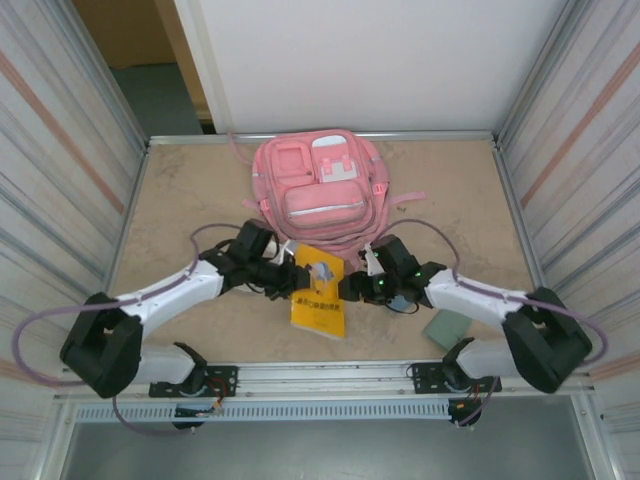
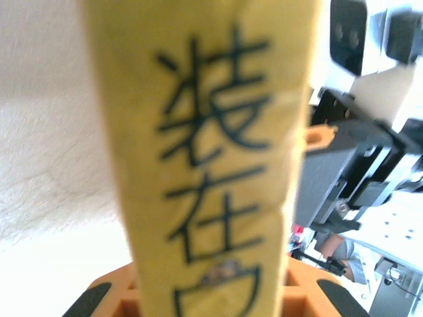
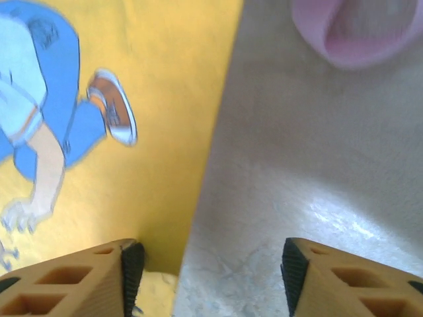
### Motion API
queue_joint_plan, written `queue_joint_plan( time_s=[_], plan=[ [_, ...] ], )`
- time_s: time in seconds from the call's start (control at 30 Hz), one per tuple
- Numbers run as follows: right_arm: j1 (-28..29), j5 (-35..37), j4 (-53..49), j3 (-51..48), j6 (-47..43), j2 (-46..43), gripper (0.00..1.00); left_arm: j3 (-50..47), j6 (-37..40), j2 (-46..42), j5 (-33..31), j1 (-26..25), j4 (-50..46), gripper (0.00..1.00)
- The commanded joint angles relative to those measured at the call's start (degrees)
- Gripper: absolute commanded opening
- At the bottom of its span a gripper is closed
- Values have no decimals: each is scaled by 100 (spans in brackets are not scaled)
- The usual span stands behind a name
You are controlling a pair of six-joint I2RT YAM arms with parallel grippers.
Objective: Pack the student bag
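The student bag (image 1: 318,185) lies flat on the tabletop (image 1: 170,200), front pockets up, just beyond both sets of jaws and centred between them; its near, rumpled edge sits right past them. It is by far the biggest thing here and, by its look, soft padded fabric: light while unfilled, floppy, with no stiffness to hold its own mouth apart. I judge that a pinch on a flat panel would only bunch the cloth, so the better holds are the firmer parts: the seamed rim beside the zip at the near edge, or a strap. A pink strap (image 3: 357,30) loops on the tabletop ahead and to the right of the right jaws. Whether the main zip is undone I cannot tell from above.

The yellow book (image 1: 318,300) lies between the two sets of jaws. It looks thin, stiff enough to slide in edge first, and its cover is probably slippery. The left jaws are clenched on it: in the left wrist view its lettered edge rises straight out from between them. The right jaws are released, their fingers (image 3: 92,281) spread, one of them over the book's edge, bare tabletop in the gap.

A small grey-green flat item (image 1: 447,328) rests behind and outward of the right jaws, well apart from them
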Motion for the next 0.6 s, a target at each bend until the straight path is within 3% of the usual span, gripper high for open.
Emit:
queue_joint_plan(
  time_s=[0.0, 0.1, 0.13, 0.23, 0.43, 0.57],
  plan=[
    [178, 873, -436, 383, -389, -894, 67, 525, 255, -613, 182, 248, -53, 0],
    [295, 1393, -403, 477, -510, -1442, 95, 778, 382, -925, -20, 476, -22, 0],
    [310, 1452, -304, 511, -565, -1642, 100, 853, 419, -988, -58, 545, 81, 0],
    [313, 1971, -363, 738, -215, -1917, 99, 1031, 344, -1108, -223, 698, 782, 0],
    [390, 2859, 168, 807, 653, -2101, 99, 1171, -148, -1308, -2322, 801, 1630, 0],
    [174, 2248, 591, 1160, 1382, -1719, 99, 1198, -349, -1117, -2364, 971, 2432, 0]
  ],
)
